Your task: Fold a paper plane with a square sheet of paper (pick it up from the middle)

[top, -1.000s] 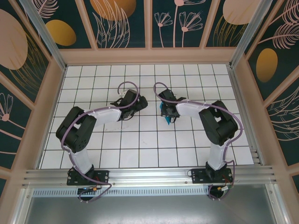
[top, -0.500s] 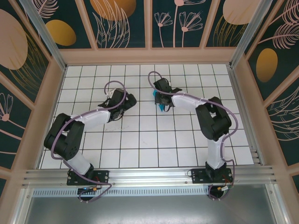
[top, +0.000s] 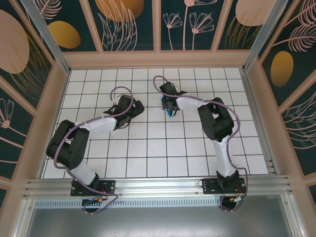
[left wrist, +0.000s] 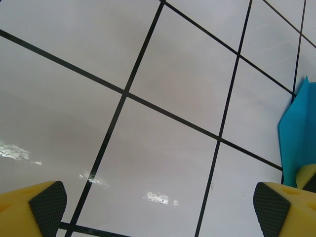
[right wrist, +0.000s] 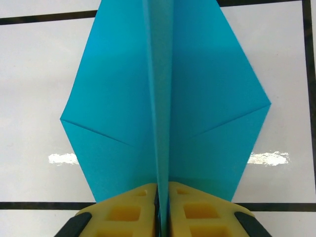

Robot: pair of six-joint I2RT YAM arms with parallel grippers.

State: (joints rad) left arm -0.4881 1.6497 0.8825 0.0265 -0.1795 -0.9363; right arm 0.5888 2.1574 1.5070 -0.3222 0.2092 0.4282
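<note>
Paper plane (right wrist: pixel 163 98): teal-blue, with a central ridge standing upright and a flat wing on each side. Each wing has a diagonal crease and narrows toward the far tip. Right gripper (right wrist: pixel 163 212) is clamped on the ridge's near end, over the far-middle tiles of the grid table (top: pixel 148 148). Left gripper (left wrist: pixel 158 202) is spread wide and empty, near the plane.

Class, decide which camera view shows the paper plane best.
The right wrist view: the paper plane is large and sharp, ridge and wing creases clear, clamped in the right pincer. Top external shows a tiny blue sliver; left wrist catches one edge.
</note>
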